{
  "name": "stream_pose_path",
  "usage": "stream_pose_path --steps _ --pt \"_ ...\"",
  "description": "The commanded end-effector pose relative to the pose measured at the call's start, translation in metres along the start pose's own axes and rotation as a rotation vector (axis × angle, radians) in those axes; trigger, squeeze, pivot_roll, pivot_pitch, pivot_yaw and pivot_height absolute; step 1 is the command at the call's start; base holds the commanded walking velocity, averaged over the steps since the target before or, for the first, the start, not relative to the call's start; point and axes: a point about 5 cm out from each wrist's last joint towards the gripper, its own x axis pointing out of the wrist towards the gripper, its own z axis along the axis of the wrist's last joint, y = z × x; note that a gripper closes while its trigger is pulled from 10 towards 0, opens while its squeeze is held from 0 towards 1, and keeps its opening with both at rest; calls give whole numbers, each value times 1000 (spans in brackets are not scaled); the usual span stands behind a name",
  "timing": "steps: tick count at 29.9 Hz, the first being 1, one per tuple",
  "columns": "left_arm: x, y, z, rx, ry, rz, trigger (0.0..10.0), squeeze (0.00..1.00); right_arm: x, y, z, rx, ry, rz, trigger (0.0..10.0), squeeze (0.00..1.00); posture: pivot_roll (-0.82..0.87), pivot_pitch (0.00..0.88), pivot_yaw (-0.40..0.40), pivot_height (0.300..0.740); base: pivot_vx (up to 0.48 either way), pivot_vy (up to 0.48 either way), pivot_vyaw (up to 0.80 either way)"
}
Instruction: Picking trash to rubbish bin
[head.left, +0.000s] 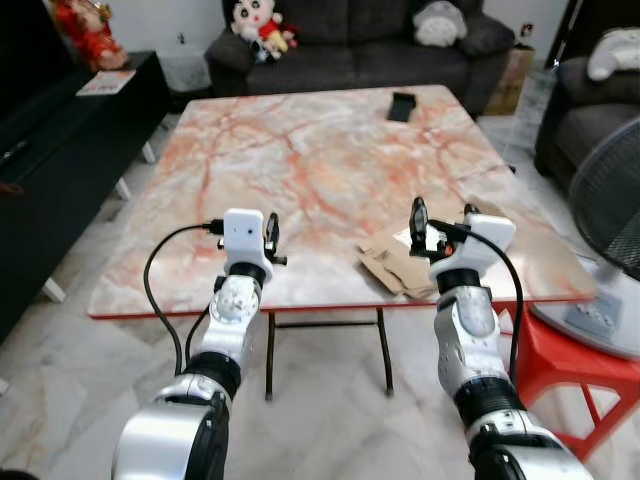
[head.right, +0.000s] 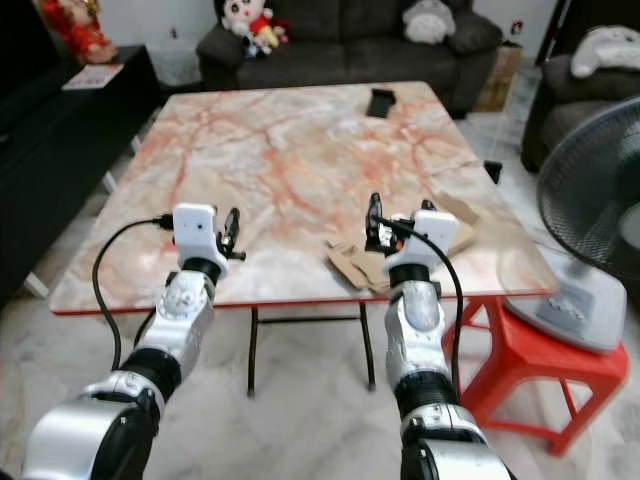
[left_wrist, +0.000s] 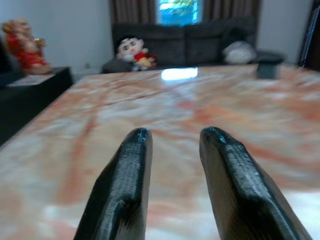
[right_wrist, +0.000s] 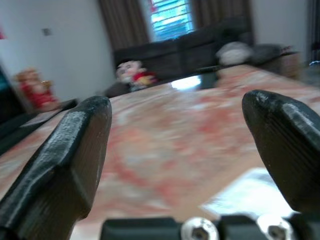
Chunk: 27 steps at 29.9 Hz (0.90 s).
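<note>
Flattened brown cardboard trash (head.left: 392, 268) lies on the marble table (head.left: 300, 170) near its front right edge, with a small white shiny scrap (head.left: 408, 238) on top. Right above that trash my right gripper (head.left: 443, 222) is held open, its fingers (right_wrist: 75, 150) wide apart with nothing between them. The white scrap (right_wrist: 245, 197) shows low between them in the right wrist view. My left gripper (head.left: 270, 238) hovers over the bare front left of the table. It is open by a narrow gap, and its fingertips (left_wrist: 135, 145) hold nothing.
A black flat object (head.left: 402, 106) lies at the table's far side. Behind stands a dark sofa (head.left: 350, 40) with plush toys. A standing fan (head.left: 610, 210) and a red stool (head.left: 560, 365) crowd the right; a black cabinet (head.left: 70, 130) runs along the left.
</note>
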Motion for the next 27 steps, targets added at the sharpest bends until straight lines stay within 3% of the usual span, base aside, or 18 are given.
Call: stream_pose_path --steps 1,14,20,27 --pt "2 -9 3 -17 -10 -16 10000 0 0 -9 4 -8 -6 -20 10000 0 -113 0 33 740 334 0 0" --pt "1 -15 3 15 -10 -40 10000 0 1 -11 4 -26 -5 -27 10000 0 -110 0 28 740 40 0 0" --pt "2 -13 4 29 -15 -37 10000 0 0 -11 5 -55 -9 -13 10000 0 -110 0 28 740 0 -369 505" --pt "3 -8 4 38 -13 -24 10000 0 0 -10 4 -47 -4 -10 10000 0 -108 0 27 740 0 -396 0"
